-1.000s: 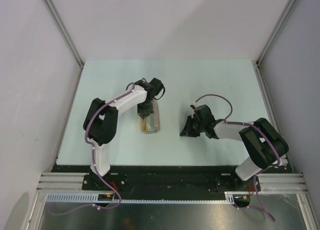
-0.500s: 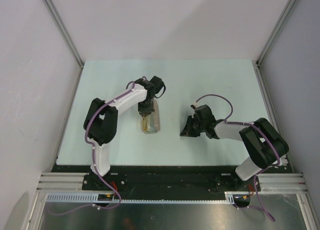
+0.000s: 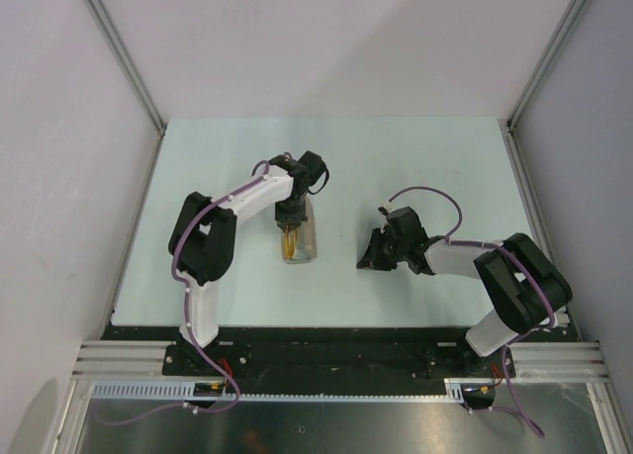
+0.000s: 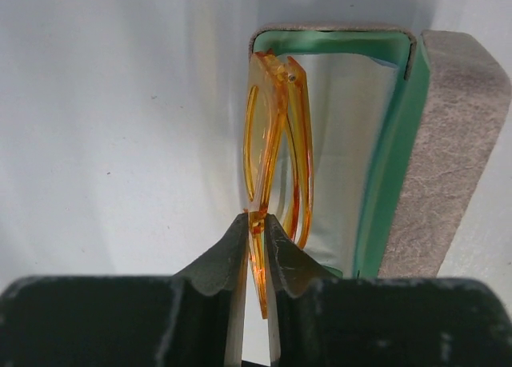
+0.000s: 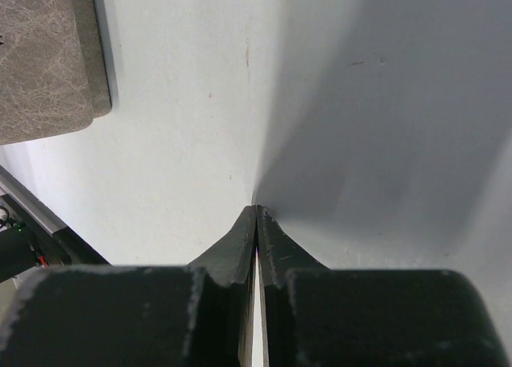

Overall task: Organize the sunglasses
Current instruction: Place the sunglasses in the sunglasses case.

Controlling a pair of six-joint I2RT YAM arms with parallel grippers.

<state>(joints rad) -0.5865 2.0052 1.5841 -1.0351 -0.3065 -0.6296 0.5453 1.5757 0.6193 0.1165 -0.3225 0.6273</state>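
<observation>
- Over the open case [image 4: 448, 151], left of the table's centre, we find the sunglasses [image 4: 276, 143] folded and standing on edge, one lens turned to the side.
- Their long axis runs lengthwise with the case. In the top view it goes far to near, and the free end points toward the near edge.
- In the left wrist view that free end reaches the far left corner of the green-lined tray. We cannot tell whether the frame touches the lining.
- The left gripper [image 4: 256, 219] pinches one end of the yellow-orange frame, its two fingers closed tight upon it from either side.
- The left arm rises from its base at the near edge and bends at the elbow. It reaches forward and to the right, and its wrist sits above the far end of the case. The fingers are directed downward and back toward the near edge.
- The case lies with its length running near to far. Its grey-beige lid is folded out to one side, on the right of the tray as the left wrist camera sees it.
- The right gripper [image 5: 256, 211] has its fingers pressed together with nothing between them.
- The right arm is folded, elbow out to the right and forearm reaching left. The gripper is held low over the pale table [image 3: 425, 157], to the right of the case and apart from it.
</observation>
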